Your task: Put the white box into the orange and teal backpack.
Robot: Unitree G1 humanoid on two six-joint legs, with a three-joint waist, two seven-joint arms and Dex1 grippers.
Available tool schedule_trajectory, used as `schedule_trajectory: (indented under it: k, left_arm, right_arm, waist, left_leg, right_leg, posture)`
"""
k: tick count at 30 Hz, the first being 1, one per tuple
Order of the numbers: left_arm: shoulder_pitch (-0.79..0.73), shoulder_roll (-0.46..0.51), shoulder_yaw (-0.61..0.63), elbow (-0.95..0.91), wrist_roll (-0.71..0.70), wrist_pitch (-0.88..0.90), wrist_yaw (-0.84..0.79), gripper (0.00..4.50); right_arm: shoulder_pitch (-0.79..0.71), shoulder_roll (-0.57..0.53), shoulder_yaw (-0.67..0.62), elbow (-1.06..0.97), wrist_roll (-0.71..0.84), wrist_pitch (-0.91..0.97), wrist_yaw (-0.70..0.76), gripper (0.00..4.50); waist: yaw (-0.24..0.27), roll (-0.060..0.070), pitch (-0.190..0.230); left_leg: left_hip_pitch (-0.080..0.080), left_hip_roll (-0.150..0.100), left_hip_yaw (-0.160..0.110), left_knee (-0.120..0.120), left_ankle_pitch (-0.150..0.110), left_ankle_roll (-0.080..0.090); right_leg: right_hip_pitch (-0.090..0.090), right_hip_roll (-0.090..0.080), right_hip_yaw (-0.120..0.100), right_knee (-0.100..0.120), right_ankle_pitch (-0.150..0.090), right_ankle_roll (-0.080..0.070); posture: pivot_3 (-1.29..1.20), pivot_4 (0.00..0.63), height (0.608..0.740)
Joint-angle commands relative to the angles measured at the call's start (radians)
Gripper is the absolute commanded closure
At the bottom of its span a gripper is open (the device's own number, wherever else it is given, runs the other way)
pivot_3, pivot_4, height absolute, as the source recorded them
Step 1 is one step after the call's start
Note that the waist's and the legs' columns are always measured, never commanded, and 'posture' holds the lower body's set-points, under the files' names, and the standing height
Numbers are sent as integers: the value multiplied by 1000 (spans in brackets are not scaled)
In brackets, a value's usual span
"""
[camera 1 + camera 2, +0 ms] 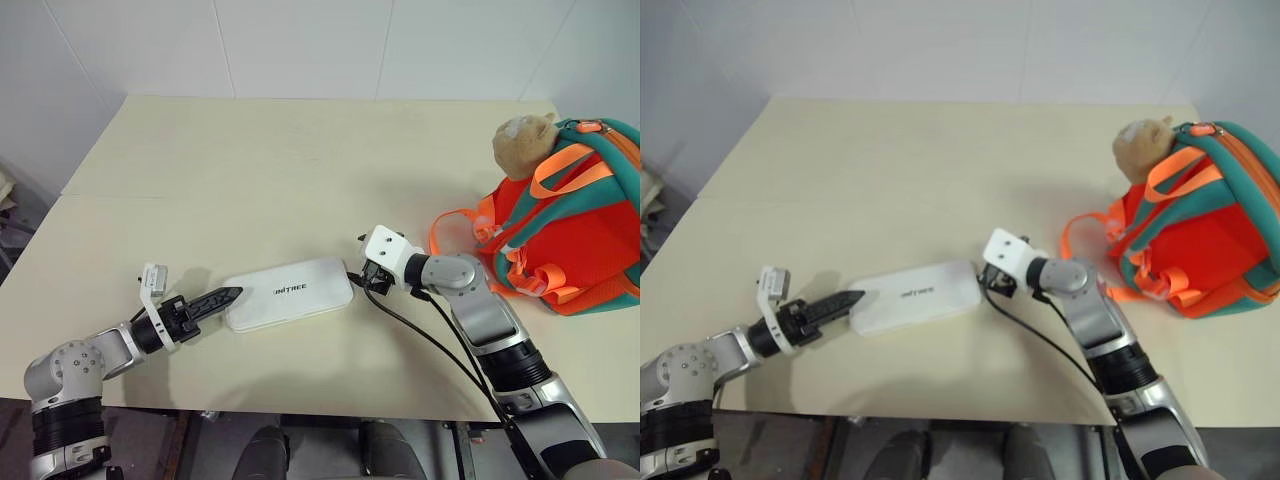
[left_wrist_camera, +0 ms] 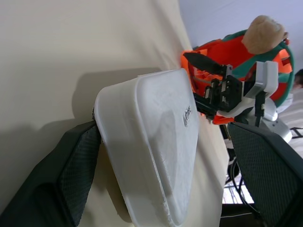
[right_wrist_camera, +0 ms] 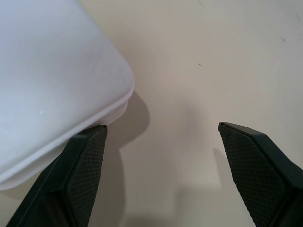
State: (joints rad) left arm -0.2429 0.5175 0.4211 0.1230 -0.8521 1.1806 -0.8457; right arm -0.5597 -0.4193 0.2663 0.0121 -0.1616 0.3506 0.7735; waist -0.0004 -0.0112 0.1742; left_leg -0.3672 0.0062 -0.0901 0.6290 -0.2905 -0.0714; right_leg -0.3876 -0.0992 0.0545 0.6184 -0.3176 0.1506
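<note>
Left gripper [image 1: 222, 297] spread wide at the left end of the white box [image 1: 288, 292], one black finger [image 2: 61, 177] against the box's near corner, the other finger standing clear above the case. Nothing clamped. Right gripper [image 1: 362, 276] likewise spread wide at the box's right end, one finger [image 3: 75, 175] tucked just under the rounded corner, the other well off over bare table [image 1: 250, 170]. No grip there either.

Between the two grippers: white box lying flat on the cream table, near its front edge, long side running left to right and slightly skewed, small dark lettering on top.

Further right, well apart from the box: orange and teal backpack [image 1: 575, 220] on the table near the right edge, orange straps [image 1: 460, 232] trailing out toward the right arm, tan plush toy [image 1: 523, 142] perched at its upper left. Black cable [image 1: 430, 340] running from the right wrist back along the arm.
</note>
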Motion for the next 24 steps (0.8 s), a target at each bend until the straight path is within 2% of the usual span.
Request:
schedule_trajectory:
  k: [1,6,10,12,13,24]
  left_arm:
    - [-11,-52,-146,36,8,18,-48,35]
    - [-26,-44,-204,74,89,-40,-62,35]
    - [-41,-37,-235,112,161,-89,-47,35]
    - [-55,-39,-233,116,162,-88,-52,35]
    - [-60,-39,-234,114,161,-86,-55,35]
    - [-94,-42,-239,102,184,-77,-45,35]
  right_arm:
    - [-23,37,40,-48,33,-34,26,0]
    - [-18,37,35,-55,27,-32,28,0]
    - [-14,34,40,-57,15,-25,33,0]
    - [-12,39,46,-60,15,-28,39,0]
    - [-13,42,48,-62,14,-27,40,0]
    - [-37,47,79,-22,-46,-41,35,0]
  waist:
    - [0,0,0]
    - [2,4,-2]
    - [1,6,-2]
    - [0,6,-2]
    - [-1,6,-2]
    - [-1,6,-2]
  left_leg:
    - [0,0,0,0,0,0]
    - [1,-1,-3,0,1,0]
    - [12,-1,-6,-2,1,1]
    - [14,-1,-7,-4,2,2]
    - [15,-1,-7,-4,3,2]
    - [15,-2,-8,-9,12,1]
  right_leg:
    - [0,0,0,0,0,0]
    - [3,0,-2,-1,0,0]
    - [15,-1,-5,-5,0,-3]
    - [19,-1,-6,-9,0,-9]
    - [20,-1,-6,-11,-4,-17]
    - [20,-1,-6,-16,2,-17]
  posture:
    - [0,150,740]
    - [0,150,740]
    - [0,150,740]
    - [0,150,740]
    - [0,150,740]
    - [0,150,740]
